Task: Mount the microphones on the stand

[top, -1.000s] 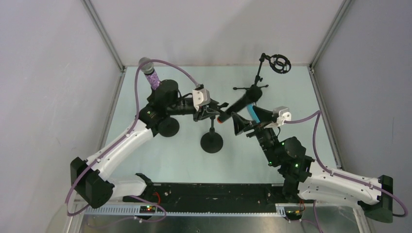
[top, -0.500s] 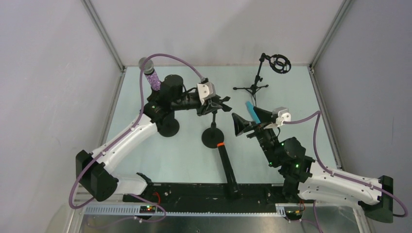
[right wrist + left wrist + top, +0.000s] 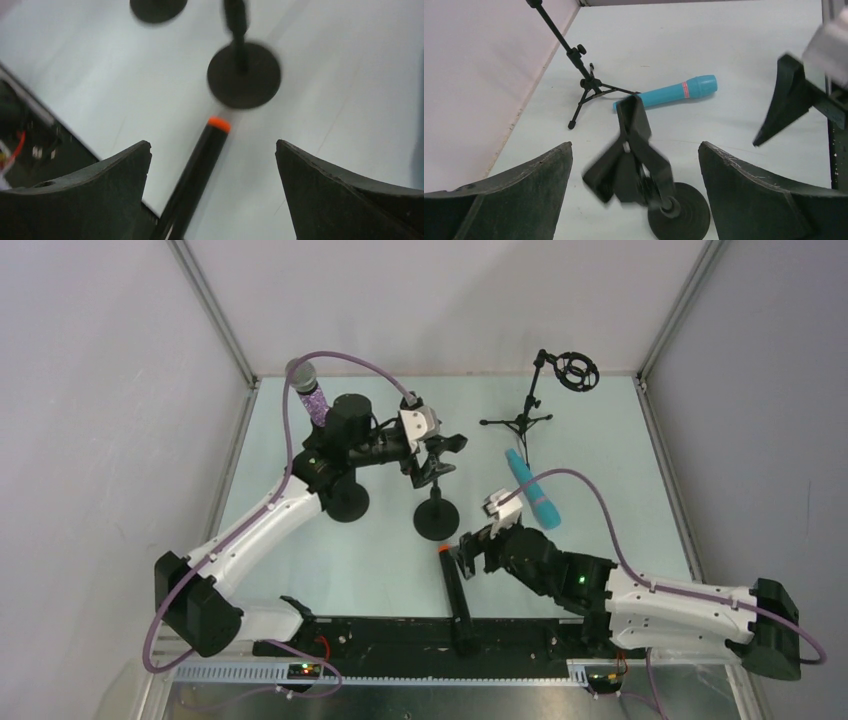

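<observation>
One of three looks done: the purple microphone (image 3: 312,398) stands upright at the far left corner of the bench (image 3: 600,440), seemingly on the round-based stand (image 3: 347,503) there. The left arm covers its holder, so the seating can't be confirmed. Two are yet to be mounted. The black microphone (image 3: 457,590) lies flat by the near edge, orange end toward the middle stand (image 3: 437,521) and the other end running over the dark rail (image 3: 400,635). The teal microphone (image 3: 533,492) lies flat toward the right edge, near the tripod stand (image 3: 522,422), whose ring holder (image 3: 576,371) is empty. The left end effector (image 3: 634,150) is spread wide on either side of the middle stand's clip (image 3: 639,165), which holds nothing. The right end effector (image 3: 212,147) is also wide, hovering over the black microphone and apparently not touching it; blur smears that wrist view
</observation>
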You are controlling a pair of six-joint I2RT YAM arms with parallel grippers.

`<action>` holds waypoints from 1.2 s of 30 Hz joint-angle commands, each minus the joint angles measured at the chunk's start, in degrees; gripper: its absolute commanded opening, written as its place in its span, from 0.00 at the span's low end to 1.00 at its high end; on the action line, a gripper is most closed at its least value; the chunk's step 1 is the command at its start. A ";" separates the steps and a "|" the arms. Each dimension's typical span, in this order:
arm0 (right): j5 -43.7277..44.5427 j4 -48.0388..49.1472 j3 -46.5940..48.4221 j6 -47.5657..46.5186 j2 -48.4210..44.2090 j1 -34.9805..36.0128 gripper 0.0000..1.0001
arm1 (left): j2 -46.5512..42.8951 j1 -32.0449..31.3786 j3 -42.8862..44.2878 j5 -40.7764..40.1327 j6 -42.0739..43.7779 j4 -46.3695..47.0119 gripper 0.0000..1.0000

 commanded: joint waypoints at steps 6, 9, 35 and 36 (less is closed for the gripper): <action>-18.44 -7.58 0.33 7.54 5.67 3.33 0.99 | -6.03 0.34 2.58 -1.11 -0.65 1.20 1.00; -19.75 -7.15 0.65 9.26 10.84 6.10 0.99 | -9.26 0.33 1.99 -1.34 -1.22 0.62 1.00; -22.25 -20.92 10.90 -8.74 27.15 1.09 0.48 | -29.15 0.15 -5.31 -7.28 -1.14 -2.57 1.00; -22.82 -20.52 11.06 -10.34 27.19 1.26 0.49 | -29.22 0.29 -5.35 -7.39 -1.31 -2.56 1.00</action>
